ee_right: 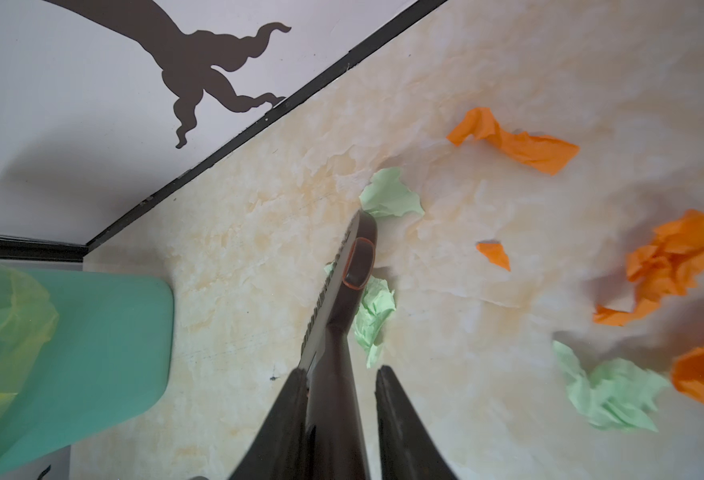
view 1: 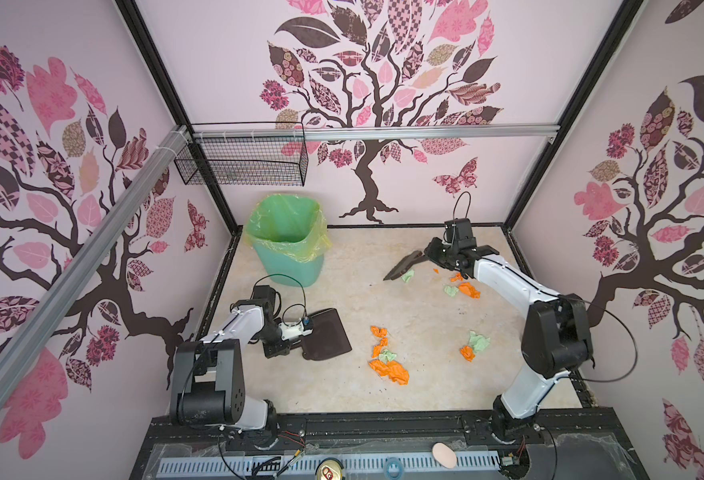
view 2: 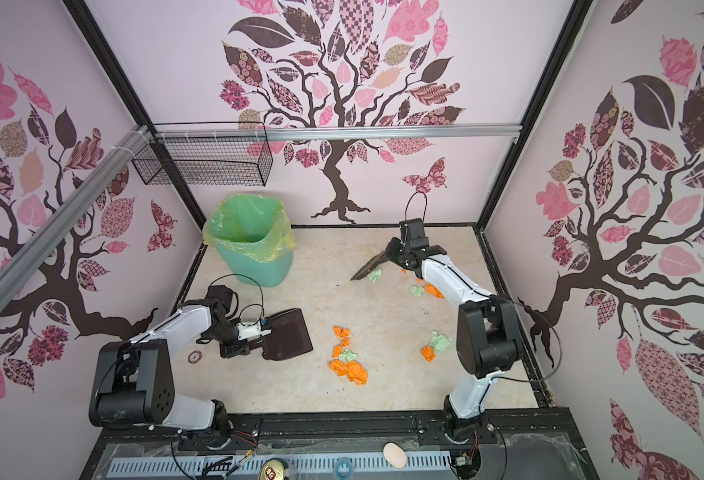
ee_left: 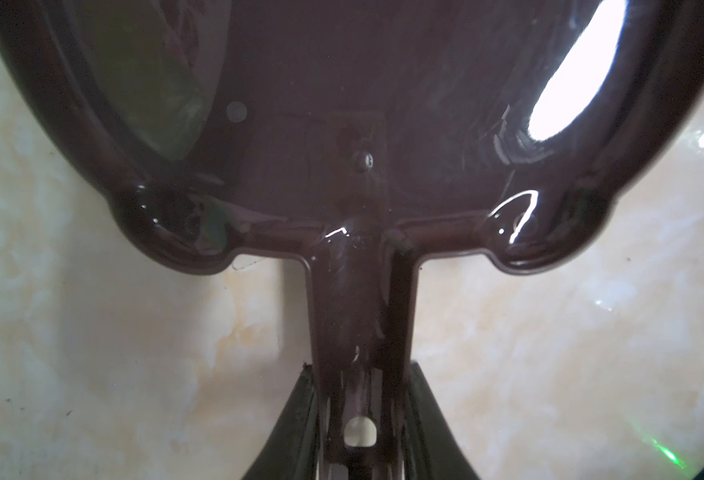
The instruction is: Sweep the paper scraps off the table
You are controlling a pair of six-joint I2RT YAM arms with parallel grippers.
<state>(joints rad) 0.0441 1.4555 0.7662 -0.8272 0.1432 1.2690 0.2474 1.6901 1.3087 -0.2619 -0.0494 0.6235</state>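
Dark brown plastic fills the left wrist view: the dustpan (ee_left: 342, 104), whose narrow handle runs back between the fingers of the left end effector (ee_left: 360, 374), which is clamped narrow on it. In both top views the left arm rises from its base at the near edge, folds at a high black elbow and sends its white forearm low toward the middle. The dustpan lies flat on the bench (view 1: 383, 303) with its wide mouth turned toward the centre.

The right arm stretches much farther. From its near base it climbs to a bulky black elbow, then slopes down and away to the far right part of the bench, with the wrist turned toward the green-lined teal bin (view 1: 290, 257). The right end effector (ee_right: 338, 382) is closed tight on the handle of a brush (ee_right: 342, 299), which slants down with its head at the bench surface.

The paper scraps (view 1: 387, 361) are small crumpled wads, bright orange and pale green, in three loose groups. The largest, mostly orange, lies near the middle, close to the dustpan's mouth but apart from it. A green and an orange wad sit together nearer the right elbow. Several more lie by the right forearm at the far side. One pale green wad (ee_right: 373, 316) rests against the brush, partly hidden behind it, and another lies at its tip.
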